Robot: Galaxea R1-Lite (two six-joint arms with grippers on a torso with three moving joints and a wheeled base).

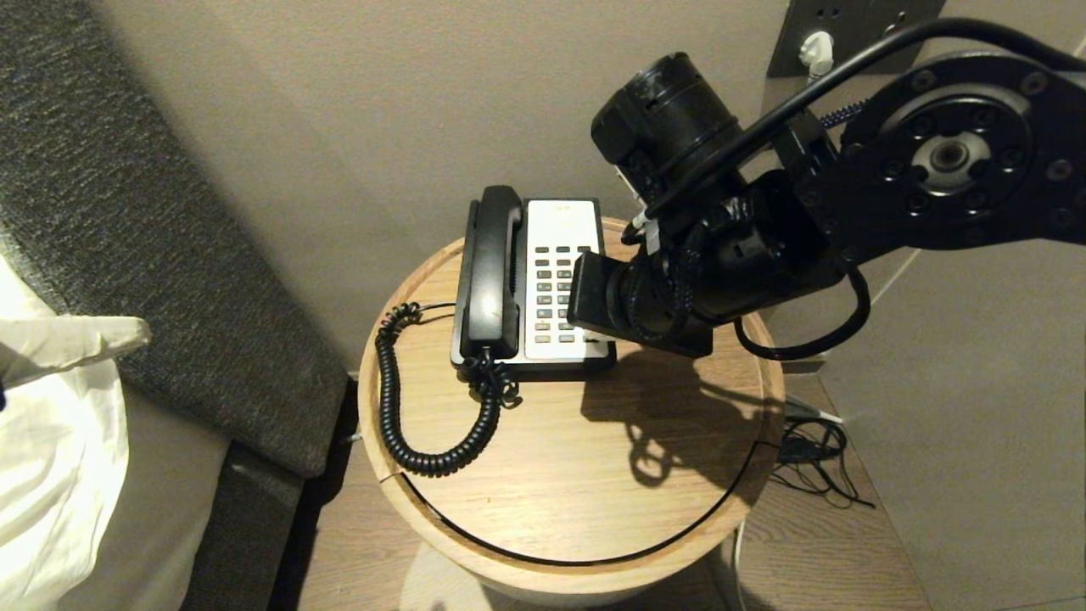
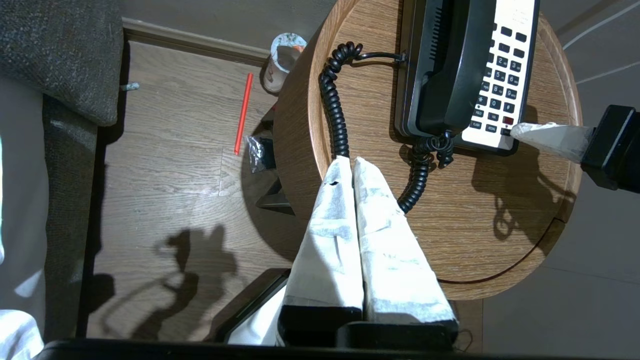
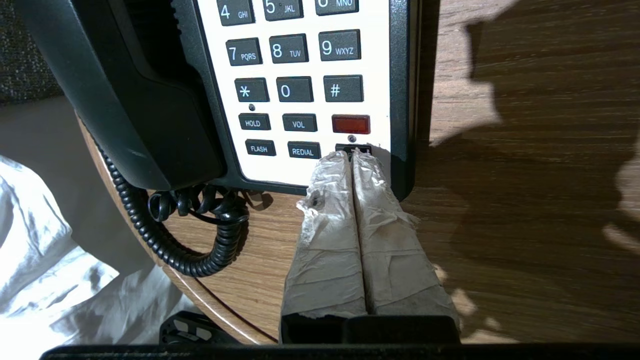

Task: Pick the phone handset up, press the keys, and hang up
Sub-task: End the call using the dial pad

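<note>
The black phone handset (image 1: 492, 271) (image 3: 125, 90) lies in its cradle on the left side of the phone base, and its coiled cord (image 1: 399, 416) loops over the round wooden table (image 1: 594, 475). The keys (image 1: 556, 288) (image 3: 295, 90) fill the white faceplate beside it. My right gripper (image 3: 352, 154) is shut, and its taped tips rest on the bottom-right key, just under the red button (image 3: 351, 124). In the head view its wrist hides those tips. My left gripper (image 2: 352, 161) is shut and empty, out to the left of the table, by the bed.
A grey upholstered bed edge (image 1: 127, 212) and white bedding stand left of the table. A wall socket with a white plug (image 1: 814, 51) is behind the right arm. Cables (image 1: 814, 450) lie on the floor to the right. A cup (image 2: 285, 55) and a red straw (image 2: 243, 112) lie on the floor to the left.
</note>
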